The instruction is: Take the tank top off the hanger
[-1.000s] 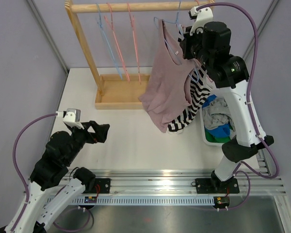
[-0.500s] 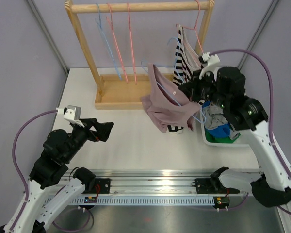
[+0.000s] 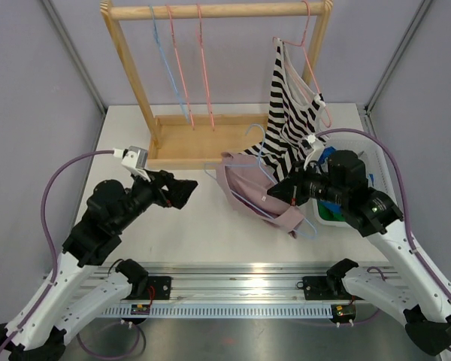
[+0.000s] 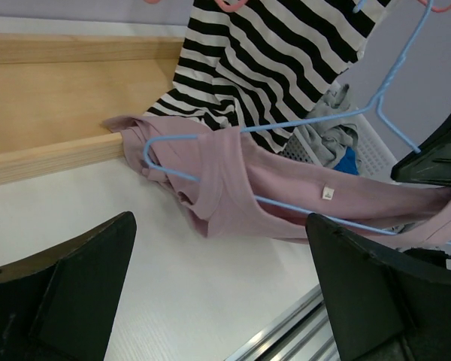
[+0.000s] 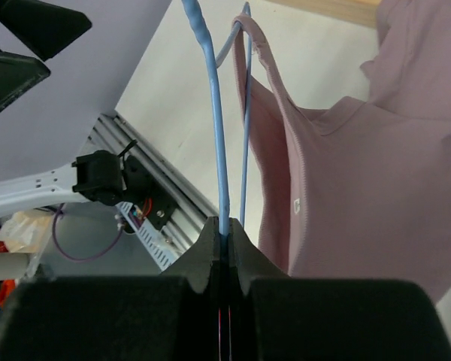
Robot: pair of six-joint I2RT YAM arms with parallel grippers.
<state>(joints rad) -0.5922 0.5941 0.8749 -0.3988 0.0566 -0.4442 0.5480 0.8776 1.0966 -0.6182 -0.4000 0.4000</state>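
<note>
A pink tank top hangs on a light blue hanger, held low over the table near its middle. My right gripper is shut on the hanger's blue wire; the pink top drapes to the right in the right wrist view. My left gripper is open and empty, left of the top. In the left wrist view the pink top and hanger lie ahead of the open fingers.
A wooden rack at the back holds empty pink and blue hangers and a black-and-white striped top. A white basket of clothes stands at the right. A metal rail runs along the front edge.
My right gripper has carried the hanger with the pink top down from the rack and toward the table's middle. My left gripper has moved right toward it.
</note>
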